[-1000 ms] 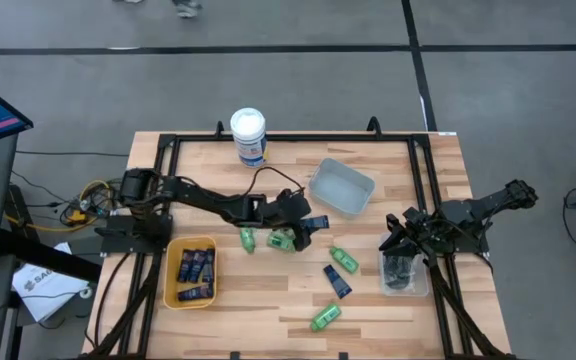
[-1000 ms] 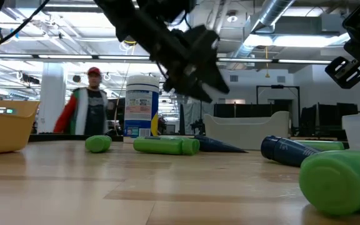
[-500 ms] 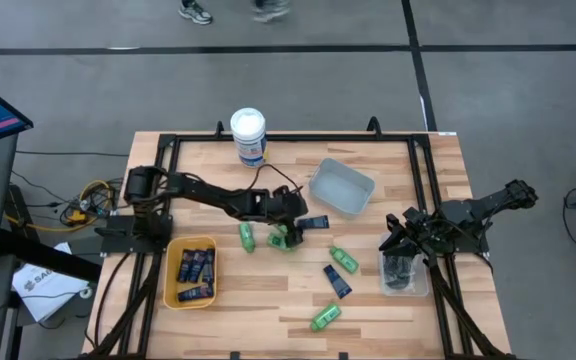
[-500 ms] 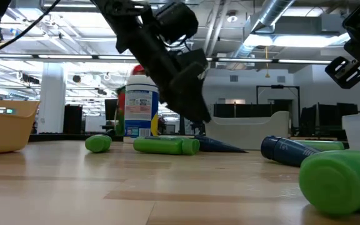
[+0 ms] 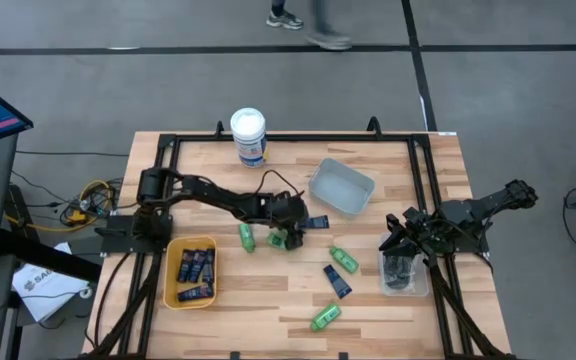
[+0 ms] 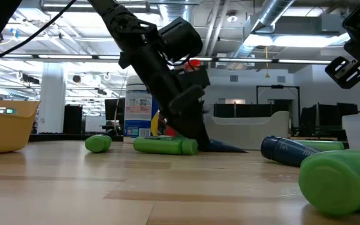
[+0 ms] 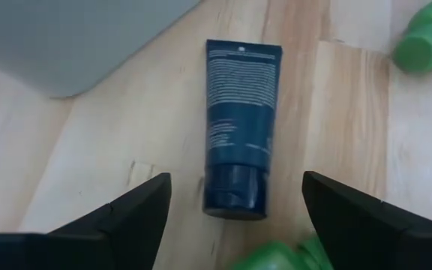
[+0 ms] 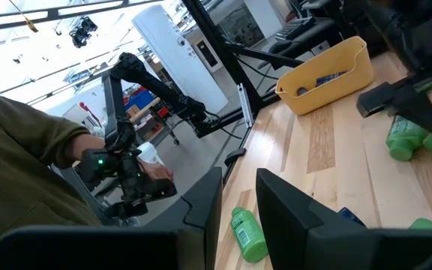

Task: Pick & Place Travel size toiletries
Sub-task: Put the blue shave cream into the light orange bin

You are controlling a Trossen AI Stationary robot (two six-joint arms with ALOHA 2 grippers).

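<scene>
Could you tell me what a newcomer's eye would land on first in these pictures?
Probably the left arm stretched across the table's middle, its open tool low over a dark navy tube lying flat on the wood, bright green bottles close beside it. Next, the yellow bin near the left front edge, already holding navy tubes. The right tool waits over a clear container on the right side.

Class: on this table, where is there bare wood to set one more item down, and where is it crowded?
Bare wood: the near edge between the yellow bin and the nearest green bottle, and the far left corner beside the white canister. Crowded: mid-table, around the left gripper and navy tube.
</scene>
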